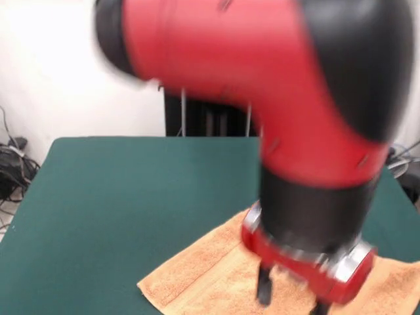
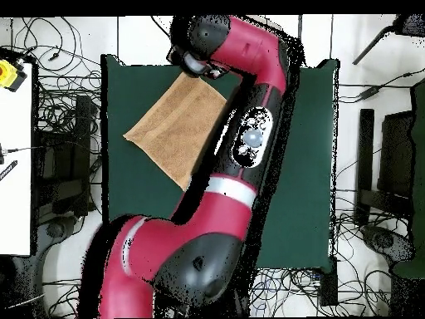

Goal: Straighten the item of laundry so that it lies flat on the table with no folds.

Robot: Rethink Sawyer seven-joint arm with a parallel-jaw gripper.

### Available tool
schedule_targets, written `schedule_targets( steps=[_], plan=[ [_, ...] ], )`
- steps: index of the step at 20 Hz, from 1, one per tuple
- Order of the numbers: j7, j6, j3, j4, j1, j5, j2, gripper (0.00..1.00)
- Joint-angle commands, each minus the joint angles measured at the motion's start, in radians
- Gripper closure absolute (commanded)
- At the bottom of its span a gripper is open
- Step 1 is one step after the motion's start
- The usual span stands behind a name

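Orange-tan towel (image 1: 216,275) lies spread and mostly flat, set diagonally near one edge of the green bench (image 1: 125,190), with the red arm's pincer (image 1: 289,298) directly over it, prongs apart, open, nothing visibly held between them.

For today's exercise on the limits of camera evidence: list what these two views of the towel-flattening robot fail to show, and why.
1. Front view: the towel is cut off by the bottom edge and partly hidden by the arm.
2. Front view: the gripper is blurred and cut off at the bottom edge; open or shut cannot be told.
3. Overhead view: the arm covers the gripper and the towel's corner near the table's top edge.
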Motion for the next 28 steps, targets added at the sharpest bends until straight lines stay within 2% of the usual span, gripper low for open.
schedule_targets(
  steps=[1,2,5,7,11,17,22,28],
  plan=[
    [-0.097,-0.288,0.197,0.741,0.084,-0.085,-0.344,0.00],
    [-0.114,-0.348,0.206,0.793,0.088,-0.107,-0.361,0.00],
    [-0.109,-0.377,0.185,0.862,0.090,-0.157,-0.382,0.00],
    [-0.135,-0.368,0.185,0.898,0.074,-0.181,-0.408,0.00],
    [-0.087,-0.320,0.186,0.959,0.066,-0.207,-0.449,0.00],
    [-0.086,-0.400,0.278,1.054,0.020,-0.207,-0.473,0.00],
    [-0.074,-0.464,0.312,1.073,0.005,-0.242,-0.474,0.00],
    [-0.060,-0.559,0.407,1.136,-0.045,-0.247,-0.489,0.00]
  ],
)
